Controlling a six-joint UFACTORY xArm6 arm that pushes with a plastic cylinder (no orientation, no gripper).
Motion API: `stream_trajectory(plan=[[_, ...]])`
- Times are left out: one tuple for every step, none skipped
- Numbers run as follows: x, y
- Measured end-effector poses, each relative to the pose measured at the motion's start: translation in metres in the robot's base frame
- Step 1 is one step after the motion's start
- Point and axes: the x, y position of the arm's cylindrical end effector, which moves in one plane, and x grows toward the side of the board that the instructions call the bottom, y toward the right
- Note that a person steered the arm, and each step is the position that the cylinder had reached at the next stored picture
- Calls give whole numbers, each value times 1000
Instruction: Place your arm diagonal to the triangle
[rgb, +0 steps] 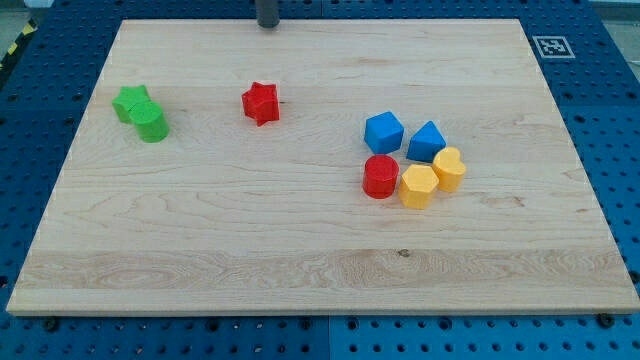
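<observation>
My tip (268, 25), the lower end of a straight dark rod, rests at the top edge of the pale wooden tabletop (300, 250), left of its middle; there is no pincer to be apart or together. The blue triangular block (427, 140) sits right of centre, close beside the blue cube-like block (383, 132) and just beside the yellow heart-shaped block (449, 167), well apart from my tip.

A lab test bench: below my tip (268, 25) lies a pale wooden board (300, 250) on a blue perforated mounting table (610, 120), with a printed fiducial marker (549, 46) far to my tip's right.
</observation>
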Motion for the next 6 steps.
stream_trajectory(plan=[[1, 1], [1, 1], [0, 1], [1, 2], [0, 2], [1, 3]])
